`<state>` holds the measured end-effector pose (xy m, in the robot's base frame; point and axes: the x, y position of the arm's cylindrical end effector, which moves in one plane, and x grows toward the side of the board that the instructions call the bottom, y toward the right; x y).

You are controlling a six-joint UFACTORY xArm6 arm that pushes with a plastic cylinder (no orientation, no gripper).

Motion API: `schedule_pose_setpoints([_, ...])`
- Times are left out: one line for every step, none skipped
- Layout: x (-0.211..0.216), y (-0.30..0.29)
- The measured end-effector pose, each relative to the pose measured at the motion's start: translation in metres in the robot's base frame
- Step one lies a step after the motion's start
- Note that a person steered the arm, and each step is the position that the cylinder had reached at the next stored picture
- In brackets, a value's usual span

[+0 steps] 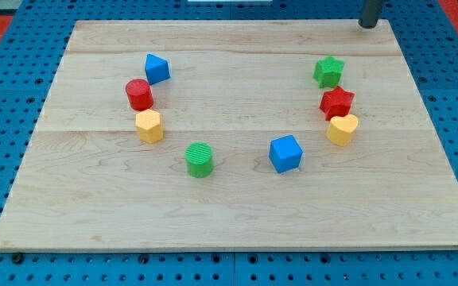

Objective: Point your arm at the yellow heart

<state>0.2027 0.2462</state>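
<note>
The yellow heart (342, 129) lies on the wooden board at the view's right, just below the red star (336, 102), which lies below the green star (328, 71). My tip (368, 25) is at the view's top right, at the board's far edge. It is well beyond the green star and far from the yellow heart, touching no block.
A blue cube (285, 153) and a green cylinder (200, 159) lie near the middle. At the view's left are a blue block (157, 68), a red cylinder (139, 94) and a yellow hexagonal block (149, 125). The wooden board (229, 214) rests on a blue pegboard.
</note>
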Motion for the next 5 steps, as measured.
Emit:
schedule_pose_setpoints([0.0, 0.0])
schedule_pose_setpoints([0.0, 0.0])
schedule_pose_setpoints([0.0005, 0.0])
schedule_pose_setpoints([0.0005, 0.0])
schedule_pose_setpoints([0.0005, -0.0031])
